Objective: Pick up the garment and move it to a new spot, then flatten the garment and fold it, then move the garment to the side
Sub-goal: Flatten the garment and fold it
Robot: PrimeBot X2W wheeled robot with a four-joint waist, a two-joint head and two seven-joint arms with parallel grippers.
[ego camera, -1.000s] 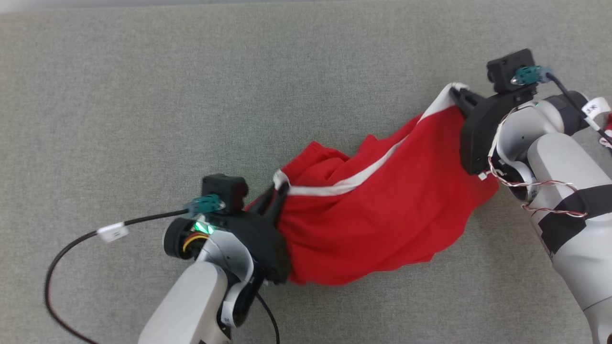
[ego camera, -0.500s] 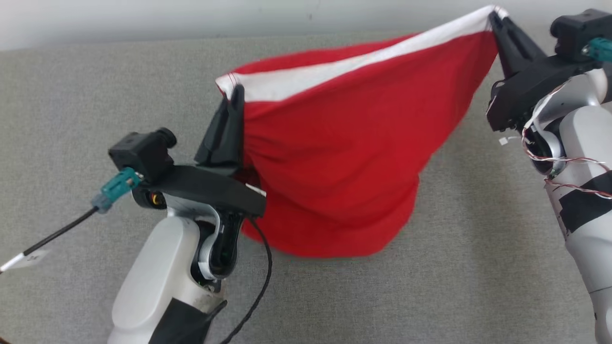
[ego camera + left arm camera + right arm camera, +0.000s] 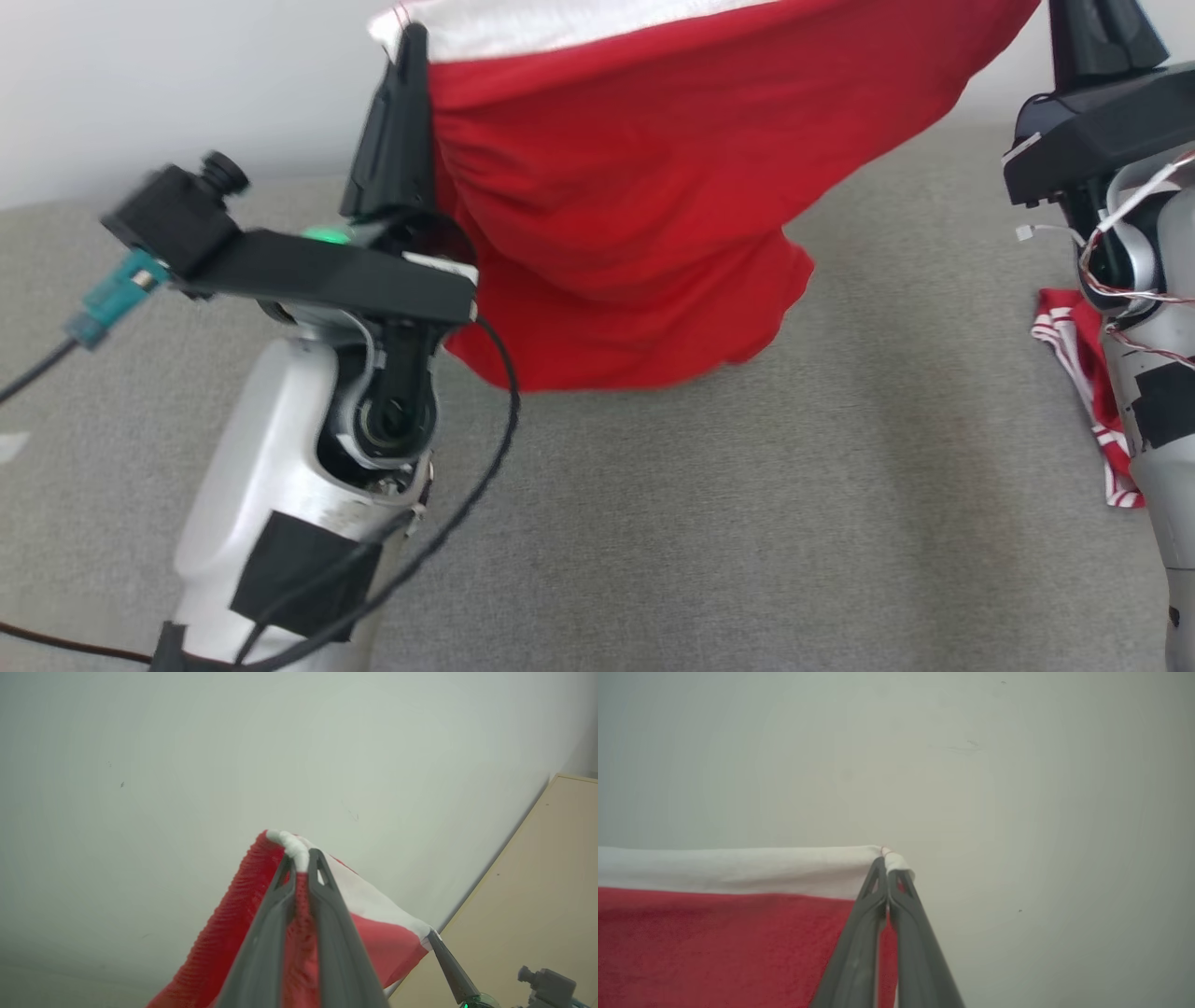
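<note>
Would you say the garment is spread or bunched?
Spread: garment hangs with its white band stretched between left claw and right claw, each shut on one end.

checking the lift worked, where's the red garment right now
In the head view the red garment hangs at top centre over the grey surface, its white band pinched at either end by the left jaws and the right jaws.

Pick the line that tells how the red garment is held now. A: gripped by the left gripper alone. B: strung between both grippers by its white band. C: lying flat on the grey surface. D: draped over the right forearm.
B: the left gripper and right gripper each pinch an end of the white band, and the red garment hangs between them.
</note>
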